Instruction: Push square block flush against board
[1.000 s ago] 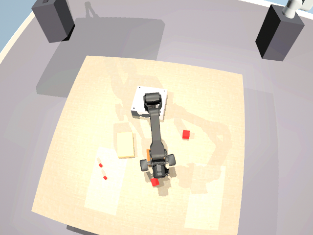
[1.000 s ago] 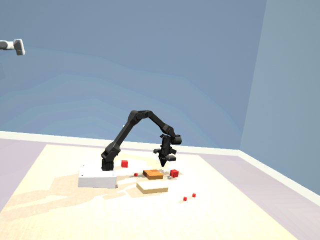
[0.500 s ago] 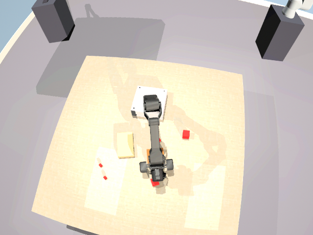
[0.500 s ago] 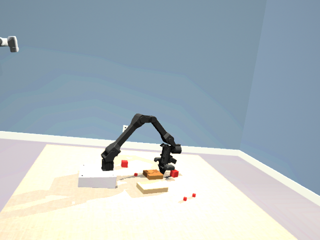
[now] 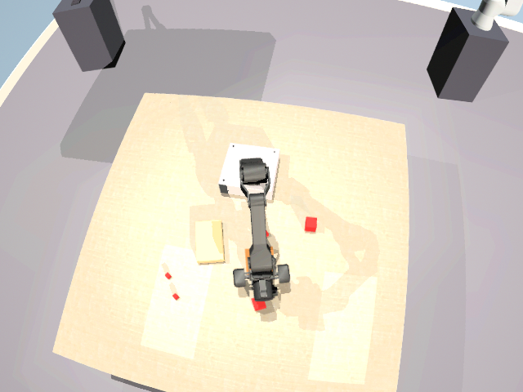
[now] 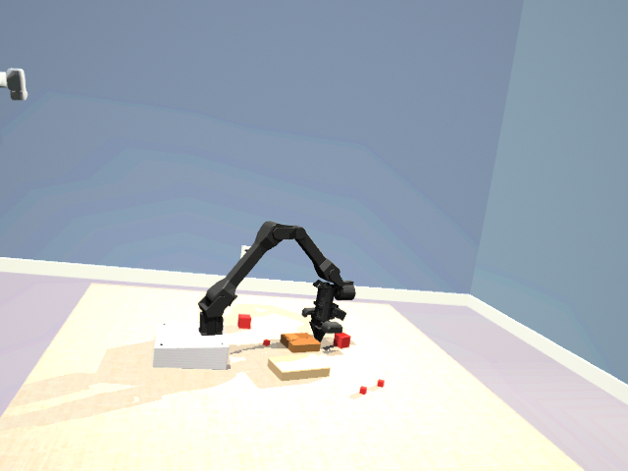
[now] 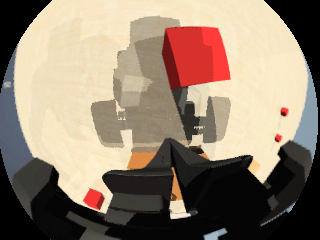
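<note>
We have our gripper (image 5: 262,291) (image 6: 318,339) (image 7: 168,140) pressed together between the orange block (image 5: 248,256) (image 6: 303,345) (image 7: 141,160) and the red cube (image 5: 258,304) (image 6: 341,340) (image 7: 197,56), the pale board (image 5: 207,242) (image 6: 299,367) beside the orange block.

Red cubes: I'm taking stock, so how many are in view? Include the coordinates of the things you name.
5: a large one (image 5: 258,304) (image 6: 340,340) (image 7: 197,55) beyond the orange block (image 5: 247,256) (image 6: 304,346) (image 7: 142,160), another (image 5: 310,224) (image 6: 244,321) (image 7: 93,199) at top-view right, a small one (image 5: 266,233) (image 6: 266,342) between that block and the white base (image 5: 230,158) (image 6: 189,356), two small ones (image 5: 167,275) (image 5: 176,296) (image 6: 363,390) (image 6: 381,383) (image 7: 278,138) (image 7: 284,111) near the cream slab (image 5: 207,242) (image 6: 299,365). The arm (image 5: 258,223) (image 6: 248,263) may hide more.
</note>
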`<action>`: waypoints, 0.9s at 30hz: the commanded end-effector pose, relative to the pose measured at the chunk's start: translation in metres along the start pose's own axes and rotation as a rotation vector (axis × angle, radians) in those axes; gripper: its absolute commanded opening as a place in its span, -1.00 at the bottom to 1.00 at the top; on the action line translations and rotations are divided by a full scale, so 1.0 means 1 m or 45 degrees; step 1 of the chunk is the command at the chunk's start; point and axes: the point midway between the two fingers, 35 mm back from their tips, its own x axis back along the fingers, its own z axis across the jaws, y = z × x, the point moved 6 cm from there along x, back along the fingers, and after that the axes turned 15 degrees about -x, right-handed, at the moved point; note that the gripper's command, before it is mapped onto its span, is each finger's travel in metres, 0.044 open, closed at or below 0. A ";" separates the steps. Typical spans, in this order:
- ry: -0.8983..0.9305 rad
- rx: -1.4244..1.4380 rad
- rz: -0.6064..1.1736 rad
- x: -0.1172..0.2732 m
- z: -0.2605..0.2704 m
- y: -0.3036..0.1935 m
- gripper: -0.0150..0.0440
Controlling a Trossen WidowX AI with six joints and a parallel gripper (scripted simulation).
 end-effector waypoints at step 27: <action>-0.003 -0.005 -0.005 0.002 -0.005 -0.018 -0.49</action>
